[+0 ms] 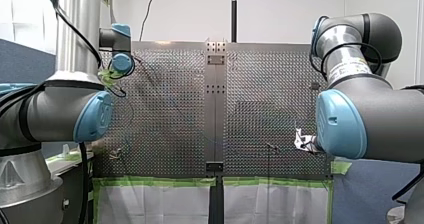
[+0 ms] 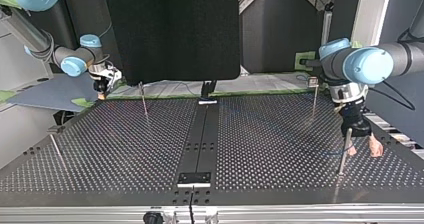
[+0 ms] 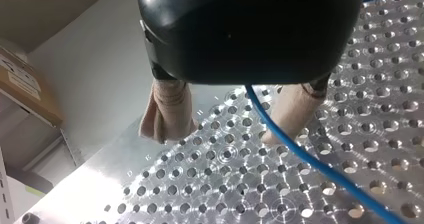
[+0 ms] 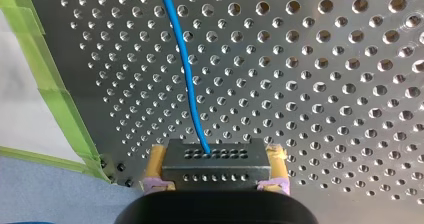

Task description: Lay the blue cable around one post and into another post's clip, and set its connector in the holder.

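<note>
Right wrist view first: my right gripper [image 4: 216,156] has its jaws pressed in on the connector [image 4: 215,171], a black, boxy block with two neat rows of tiny holes across its face. The yellow pads [image 4: 156,164] clamp it on both short ends. The blue cable [image 4: 186,79], smooth and round, comes straight out of the block's top face and runs ahead of the gripper in a gentle curve over the perforated table [image 4: 325,84], dull metal dotted with countersunk holes. Glossy green tape [image 4: 55,99] lines the table's edge beside the gripper.

Over in the left wrist view, my left gripper [image 3: 220,134] has its jaws spread wide and pinching nothing. Its rounded black housing sits over two beige pads [image 3: 167,109], soft and a little wrinkled. The cable [image 3: 310,161] slips out from under the housing, passes between the pads close against one of them, and trails off low over the shiny plate. Whether it touches that pad I cannot tell.

In the top view, take the dark centre strip [image 2: 202,134] as the marker. The left gripper [image 2: 364,149] hangs well off to the strip's right, fingertips down near the plate. A thin upright metal post [image 2: 343,154] stands just beside it, on the strip's side. The right gripper [image 2: 102,86] is well off to the strip's left, at the table's far edge.
</note>
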Robot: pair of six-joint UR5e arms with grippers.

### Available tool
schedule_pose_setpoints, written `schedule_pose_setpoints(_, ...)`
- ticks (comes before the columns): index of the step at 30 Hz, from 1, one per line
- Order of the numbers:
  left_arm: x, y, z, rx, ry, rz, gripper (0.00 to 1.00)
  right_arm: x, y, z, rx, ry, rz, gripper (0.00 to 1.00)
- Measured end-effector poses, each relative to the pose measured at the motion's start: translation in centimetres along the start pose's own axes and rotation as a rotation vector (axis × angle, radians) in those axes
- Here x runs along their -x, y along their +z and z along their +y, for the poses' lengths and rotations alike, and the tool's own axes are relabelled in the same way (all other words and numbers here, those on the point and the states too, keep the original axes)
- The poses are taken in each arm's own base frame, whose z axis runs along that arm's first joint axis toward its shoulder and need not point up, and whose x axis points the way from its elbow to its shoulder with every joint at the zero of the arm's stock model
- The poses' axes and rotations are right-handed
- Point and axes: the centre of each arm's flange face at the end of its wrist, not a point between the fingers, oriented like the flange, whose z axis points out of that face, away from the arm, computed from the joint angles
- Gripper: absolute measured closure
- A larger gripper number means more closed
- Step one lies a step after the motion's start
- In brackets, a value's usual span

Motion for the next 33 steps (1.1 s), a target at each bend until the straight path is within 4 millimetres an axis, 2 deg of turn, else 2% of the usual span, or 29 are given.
schedule_pose_setpoints(19,-0.3,-0.5,0.6,0.033,-0.007,0.001,0.00,-0.3,0.0,0.5,0.020,-0.006,0.002,1.00)
schedule_pose_setpoints(29,-0.3,-0.5,0.6,0.032,-0.005,0.001,0.00,-3.0,-2.0,1.0,0.063,-0.021,0.038,1.00)
schedule_pose_setpoints(33,-0.3,-0.5,0.6,0.032,-0.001,0.001,0.00,-4.1,-3.0,0.2,0.053,0.005,0.075,1.00)
